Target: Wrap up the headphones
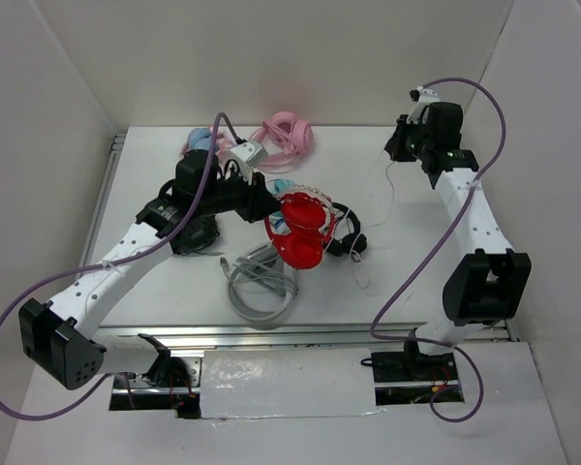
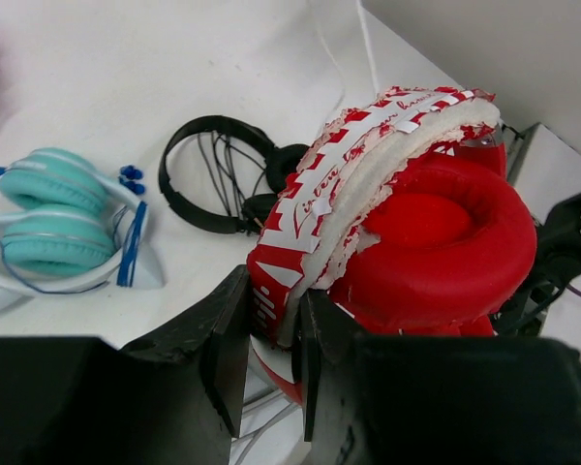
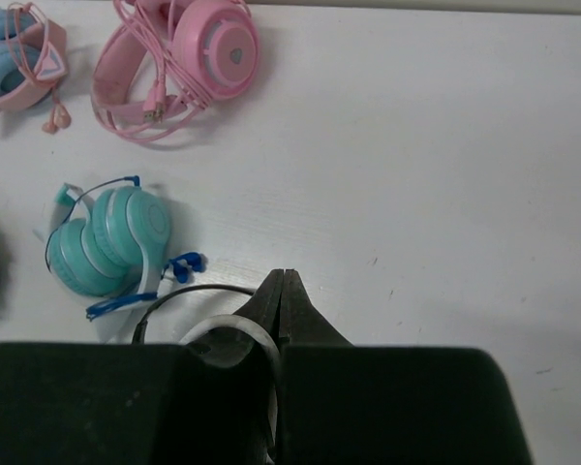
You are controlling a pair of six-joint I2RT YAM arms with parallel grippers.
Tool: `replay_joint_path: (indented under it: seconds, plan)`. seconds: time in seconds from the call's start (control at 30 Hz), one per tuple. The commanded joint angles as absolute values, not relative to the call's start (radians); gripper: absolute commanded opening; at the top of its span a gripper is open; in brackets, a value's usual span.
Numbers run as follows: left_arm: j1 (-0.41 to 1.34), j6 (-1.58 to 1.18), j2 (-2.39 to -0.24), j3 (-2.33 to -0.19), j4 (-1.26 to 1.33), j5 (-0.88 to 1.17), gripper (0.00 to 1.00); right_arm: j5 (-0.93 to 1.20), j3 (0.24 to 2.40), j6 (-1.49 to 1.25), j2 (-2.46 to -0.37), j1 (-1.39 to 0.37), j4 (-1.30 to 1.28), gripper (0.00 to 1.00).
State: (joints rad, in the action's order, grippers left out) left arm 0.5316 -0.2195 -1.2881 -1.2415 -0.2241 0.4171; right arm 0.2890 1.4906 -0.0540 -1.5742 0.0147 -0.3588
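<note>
The red headphones (image 1: 300, 232) are held up at the table's middle, cups together. In the left wrist view their worn red-and-white headband (image 2: 368, 165) arches over a glossy red cup (image 2: 436, 242). My left gripper (image 1: 271, 205) is shut on the lower end of the headband, jaws either side of it (image 2: 271, 320). The thin white cable (image 1: 393, 194) runs from the headphones up to my right gripper (image 1: 399, 145) at the back right. In the right wrist view that gripper (image 3: 282, 276) is shut, with the white cable (image 3: 234, 327) looping in between its fingers.
Small black on-ear headphones (image 1: 347, 232) lie just right of the red ones. Teal headphones (image 3: 111, 240) lie behind them. Pink headphones (image 1: 289, 134) and a pink-and-blue pair (image 1: 198, 143) lie at the back. A grey cable coil (image 1: 261, 286) lies near the front. White walls enclose the table.
</note>
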Motion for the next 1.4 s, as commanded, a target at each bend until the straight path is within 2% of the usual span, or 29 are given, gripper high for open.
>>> replay_joint_path:
  seconds: [0.0,0.17,0.4,0.67,1.0,1.37]
  plan:
    - [0.543,-0.186,-1.273,-1.247,-0.118,0.569,0.00,0.255,1.575,-0.020,-1.612,0.005,-0.409,0.00]
    - [0.607,-0.103,-1.293,-1.240,-0.195,0.496,0.00,0.187,1.647,0.024,-1.678,-0.054,-0.471,0.00]
    - [0.676,-0.063,-1.394,-1.249,-0.267,0.339,0.00,0.065,1.902,0.066,-1.782,-0.167,-0.643,0.00]
    - [0.680,-0.135,-1.577,-1.367,-0.311,0.216,0.00,-0.021,2.066,0.089,-1.734,-0.317,-0.790,0.00]
    - [0.623,-0.360,-1.721,-1.593,-0.360,0.006,0.00,-0.143,1.980,0.091,-1.522,-0.564,-0.844,0.00]
    - [0.545,-0.572,-1.760,-1.740,-0.382,-0.110,0.00,-0.160,1.715,-0.032,-1.358,-0.799,-0.735,0.00]
